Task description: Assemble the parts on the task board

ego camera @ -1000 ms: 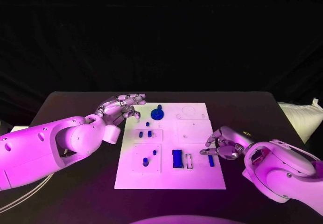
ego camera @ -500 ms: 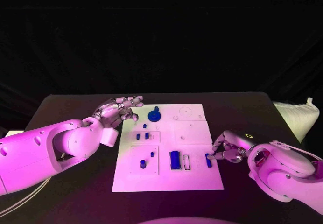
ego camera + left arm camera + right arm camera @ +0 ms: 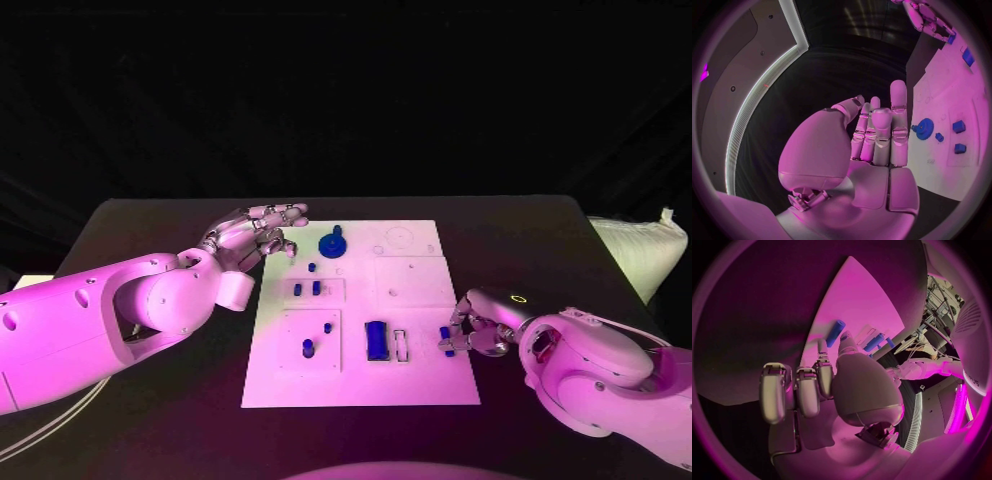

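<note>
My right hand (image 3: 480, 328) seems to pinch the small blue peg (image 3: 446, 341) at the white board's (image 3: 418, 385) right edge, but I am not lifting it, left hand (image 3: 260, 231) idle, fingers apart.

The right hand (image 3: 480, 325) covers part of the small blue peg (image 3: 446, 342) at the task board (image 3: 418, 385) edge, so contact stays unclear. The board's small printed marks cannot be read.

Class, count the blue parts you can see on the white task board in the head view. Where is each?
8: gear at the far edge; three small pegs; two more nearer; a long block; a bar at the right hand, which may hide others.
</note>
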